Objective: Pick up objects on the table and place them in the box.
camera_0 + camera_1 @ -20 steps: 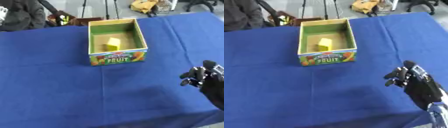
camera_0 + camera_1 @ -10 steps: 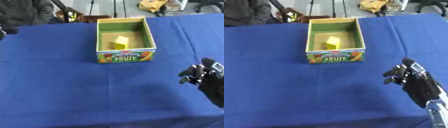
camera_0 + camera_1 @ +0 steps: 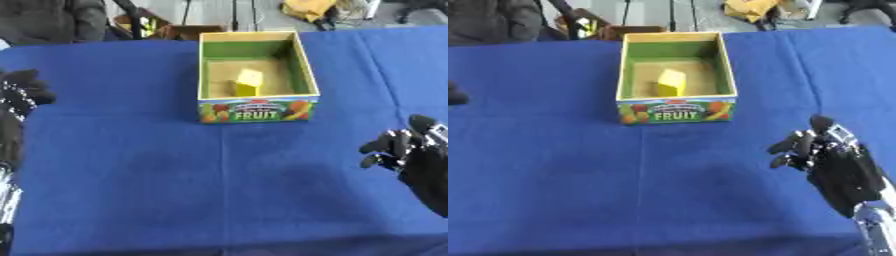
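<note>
One broad blue table (image 3: 122,190) fills almost everything you see, and no loose object shows on its cloth in either view. The open cardboard box (image 3: 255,107), printed FRUIT on its near wall, stands toward the far middle, and a single yellow block (image 3: 248,82) sits inside it on the floor, leaning a little toward the left wall.

Your right hand (image 3: 833,160) is low on the right, well apart from the box, fingers curled in with nothing between them. Your left hand (image 3: 22,92) shows at the left edge, dark and bunched; you cannot tell from these views whether its fingers are open or closed, though nothing shows in it.

Judging by how things lie, the picking looks finished or close to it. Before you call it done, tilt the head to sweep the near edge and corners, since the arms hide some cloth. If something turns up, relax the nearer hand's fingers first, come down from above, and carry the item over the box rim before letting go, clear of the yellow block.
</note>
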Controlling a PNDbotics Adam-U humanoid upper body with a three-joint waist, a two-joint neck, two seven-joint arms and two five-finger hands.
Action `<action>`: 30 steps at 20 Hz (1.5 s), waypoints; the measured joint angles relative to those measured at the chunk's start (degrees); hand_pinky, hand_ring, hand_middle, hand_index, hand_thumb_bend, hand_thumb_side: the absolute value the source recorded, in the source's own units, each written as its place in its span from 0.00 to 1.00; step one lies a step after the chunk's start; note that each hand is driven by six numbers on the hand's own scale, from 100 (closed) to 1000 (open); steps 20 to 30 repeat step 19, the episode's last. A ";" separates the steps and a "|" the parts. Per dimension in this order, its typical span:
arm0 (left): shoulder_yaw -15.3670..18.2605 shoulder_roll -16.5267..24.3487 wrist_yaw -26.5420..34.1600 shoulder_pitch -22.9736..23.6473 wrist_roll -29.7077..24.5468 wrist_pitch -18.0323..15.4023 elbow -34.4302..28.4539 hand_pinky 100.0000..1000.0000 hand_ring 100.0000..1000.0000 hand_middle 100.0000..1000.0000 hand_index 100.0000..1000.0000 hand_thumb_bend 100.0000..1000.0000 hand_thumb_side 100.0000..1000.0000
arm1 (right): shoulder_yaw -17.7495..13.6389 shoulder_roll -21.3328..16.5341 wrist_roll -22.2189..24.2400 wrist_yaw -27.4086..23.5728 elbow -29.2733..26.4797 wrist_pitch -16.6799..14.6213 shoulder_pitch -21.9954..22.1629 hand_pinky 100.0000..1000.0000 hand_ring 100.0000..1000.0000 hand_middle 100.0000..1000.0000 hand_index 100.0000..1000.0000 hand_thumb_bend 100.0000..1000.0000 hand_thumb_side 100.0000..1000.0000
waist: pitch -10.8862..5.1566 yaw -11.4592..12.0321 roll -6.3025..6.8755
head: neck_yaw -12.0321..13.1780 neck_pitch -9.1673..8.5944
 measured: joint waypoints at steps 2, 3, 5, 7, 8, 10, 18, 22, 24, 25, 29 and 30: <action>-0.01 -0.40 0.01 0.41 -0.33 -0.19 0.07 0.62 0.52 0.51 0.69 0.33 0.91 | 0.00 0.08 0.01 0.17 0.00 0.01 -0.01 0.51 0.60 0.41 0.32 0.00 0.70 | 0.03 0.01 -0.02 | 0.03 0.00; -0.01 -0.58 0.01 0.47 -0.49 -0.26 0.09 0.62 0.52 0.51 0.69 0.33 0.91 | 0.00 0.09 0.02 0.27 0.00 0.01 -0.01 0.51 0.60 0.41 0.32 0.00 0.70 | 0.08 0.01 -0.02 | 0.04 0.00; -0.02 -1.04 0.01 0.61 -0.74 -0.42 0.11 0.62 0.52 0.51 0.69 0.33 0.91 | 0.00 0.10 0.03 0.47 0.00 0.00 -0.01 0.51 0.60 0.41 0.32 0.00 0.70 | 0.26 0.08 -0.02 | 0.07 0.00; -0.03 -1.48 0.01 0.72 -0.96 -0.51 0.15 0.62 0.51 0.50 0.69 0.32 0.91 | 0.00 0.21 0.04 0.55 0.00 0.01 -0.01 0.51 0.60 0.41 0.32 0.00 0.70 | 0.32 0.15 0.00 | 0.13 0.00; -0.03 -1.53 0.01 0.74 -1.02 -0.55 0.22 0.62 0.51 0.50 0.69 0.32 0.91 | 0.00 0.30 0.05 0.61 0.00 0.02 -0.01 0.51 0.60 0.41 0.32 0.00 0.70 | 0.32 0.15 0.01 | 0.18 0.00; -0.08 -1.53 0.01 0.78 -1.23 -0.67 0.36 0.62 0.51 0.50 0.69 0.32 0.92 | 0.00 0.51 0.07 0.76 0.00 0.04 -0.01 0.51 0.60 0.41 0.32 0.00 0.70 | 0.35 0.21 0.02 | 0.20 0.00; -0.41 -2.00 -0.09 0.86 -2.04 -0.72 0.51 0.62 0.50 0.48 0.69 0.32 0.92 | 0.00 0.55 0.14 0.96 0.01 0.10 -0.01 0.51 0.60 0.41 0.32 0.00 0.71 | 0.41 0.54 0.01 | 0.21 0.00; -0.42 -2.01 -0.12 0.87 -2.20 -0.74 0.54 0.62 0.50 0.48 0.69 0.31 0.92 | 0.00 0.55 0.14 0.96 0.01 0.10 -0.01 0.51 0.60 0.41 0.32 0.00 0.71 | 0.41 0.58 0.01 | 0.21 0.00; -0.42 -2.01 -0.12 0.87 -2.20 -0.74 0.54 0.62 0.50 0.48 0.69 0.31 0.92 | 0.00 0.55 0.14 0.96 0.01 0.10 -0.01 0.51 0.60 0.41 0.32 0.00 0.71 | 0.41 0.58 0.01 | 0.21 0.00; -0.42 -2.01 -0.12 0.87 -2.20 -0.74 0.54 0.62 0.50 0.48 0.69 0.31 0.92 | 0.00 0.55 0.14 0.96 0.01 0.10 -0.01 0.51 0.60 0.41 0.32 0.00 0.71 | 0.41 0.58 0.01 | 0.21 0.00; -0.42 -2.01 -0.12 0.87 -2.20 -0.74 0.54 0.62 0.50 0.48 0.69 0.31 0.92 | 0.00 0.55 0.14 0.96 0.01 0.10 -0.01 0.51 0.60 0.41 0.32 0.00 0.71 | 0.41 0.58 0.01 | 0.21 0.00; -0.42 -2.01 -0.12 0.87 -2.20 -0.74 0.54 0.62 0.50 0.48 0.69 0.31 0.92 | 0.00 0.55 0.14 0.96 0.01 0.10 -0.01 0.51 0.60 0.41 0.32 0.00 0.71 | 0.41 0.58 0.01 | 0.21 0.00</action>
